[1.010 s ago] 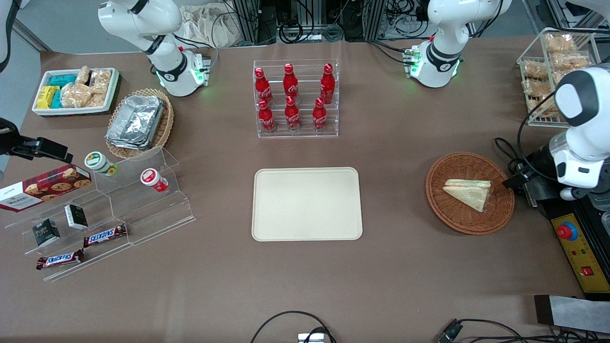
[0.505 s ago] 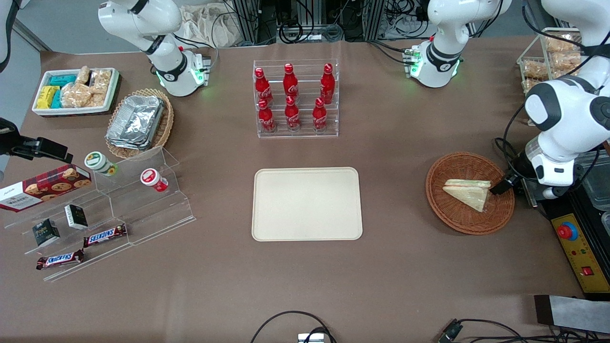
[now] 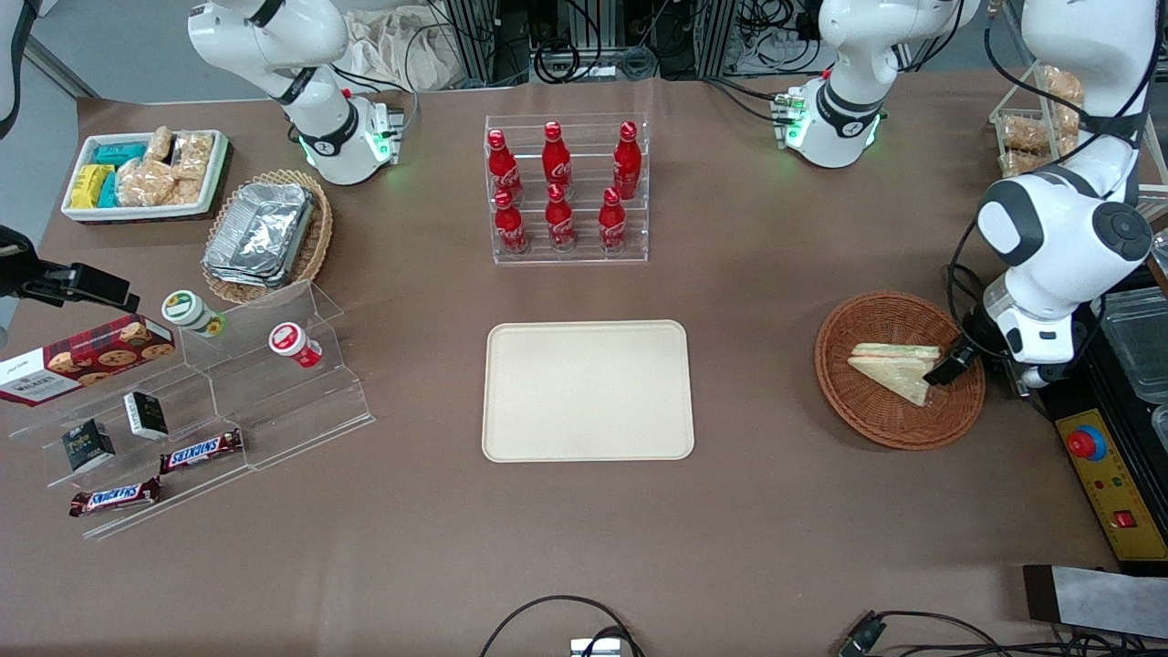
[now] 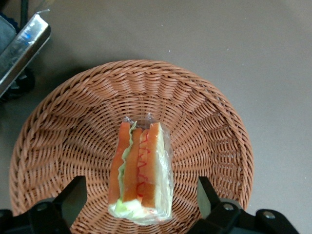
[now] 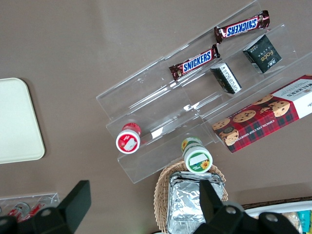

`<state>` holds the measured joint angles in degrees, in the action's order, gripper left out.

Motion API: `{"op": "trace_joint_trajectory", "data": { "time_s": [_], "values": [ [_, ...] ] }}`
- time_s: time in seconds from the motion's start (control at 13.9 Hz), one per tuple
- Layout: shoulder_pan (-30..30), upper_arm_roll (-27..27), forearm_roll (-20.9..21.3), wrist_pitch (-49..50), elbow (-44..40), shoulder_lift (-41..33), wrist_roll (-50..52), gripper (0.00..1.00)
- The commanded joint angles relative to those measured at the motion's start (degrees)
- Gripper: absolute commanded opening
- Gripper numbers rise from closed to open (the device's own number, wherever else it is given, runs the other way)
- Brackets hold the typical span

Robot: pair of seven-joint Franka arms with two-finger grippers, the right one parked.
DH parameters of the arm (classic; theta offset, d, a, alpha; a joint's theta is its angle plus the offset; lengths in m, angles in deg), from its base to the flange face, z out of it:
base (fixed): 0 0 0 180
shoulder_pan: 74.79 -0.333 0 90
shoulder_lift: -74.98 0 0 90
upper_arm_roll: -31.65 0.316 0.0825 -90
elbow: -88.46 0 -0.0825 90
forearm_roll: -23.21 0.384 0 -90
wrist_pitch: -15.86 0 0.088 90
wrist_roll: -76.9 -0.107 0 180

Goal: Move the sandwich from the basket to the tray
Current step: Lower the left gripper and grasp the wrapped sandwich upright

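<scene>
The sandwich [image 3: 896, 370] is a wrapped wedge of pale bread lying in the round reddish-brown wicker basket [image 3: 876, 422], toward the working arm's end of the table. The left gripper [image 3: 944, 368] hovers over the basket at the sandwich's wide end. In the left wrist view the sandwich [image 4: 142, 170] shows orange and green layers in the basket [image 4: 209, 126], and the gripper [image 4: 141, 204] is open with one dark finger on each side of the wedge, not touching it. The cream tray [image 3: 588, 391] lies bare at the table's middle.
A clear rack of red bottles [image 3: 568, 189] stands farther from the camera than the tray. A yellow control box [image 3: 1100, 474] and a wire rack of bagged snacks [image 3: 1031, 137] sit near the working arm. Acrylic steps with snack bars [image 3: 228, 392] lie toward the parked arm's end.
The left arm has lowered its gripper toward the basket. Sandwich, basket and tray have not moved.
</scene>
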<state>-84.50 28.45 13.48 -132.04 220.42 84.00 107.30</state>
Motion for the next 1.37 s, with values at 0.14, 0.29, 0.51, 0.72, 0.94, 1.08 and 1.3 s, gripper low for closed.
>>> {"op": "trace_joint_trajectory", "data": {
  "time_s": [0.14, 0.29, 0.51, 0.72, 0.94, 1.08, 1.3],
  "values": [
    [1.79, -0.48, -2.23, -7.13, 2.43, 1.87, 3.07, 1.0],
    [2.93, -0.48, -2.23, -8.11, 2.52, 2.4, 4.84, 1.0],
    [3.03, -0.48, -2.23, -8.81, 2.69, 2.84, 4.93, 1.0],
    [3.38, -0.48, -2.23, -10.74, 3.22, 3.89, 4.85, 1.0],
    [4.52, -0.48, -2.23, -13.38, 4.1, 4.95, 4.84, 0.88],
    [4.52, -0.48, -2.23, -14.0, 4.45, 5.12, 4.84, 0.73],
    [4.52, -0.48, -2.14, -14.53, 4.8, 4.95, 4.49, 0.41]
  ]
}}
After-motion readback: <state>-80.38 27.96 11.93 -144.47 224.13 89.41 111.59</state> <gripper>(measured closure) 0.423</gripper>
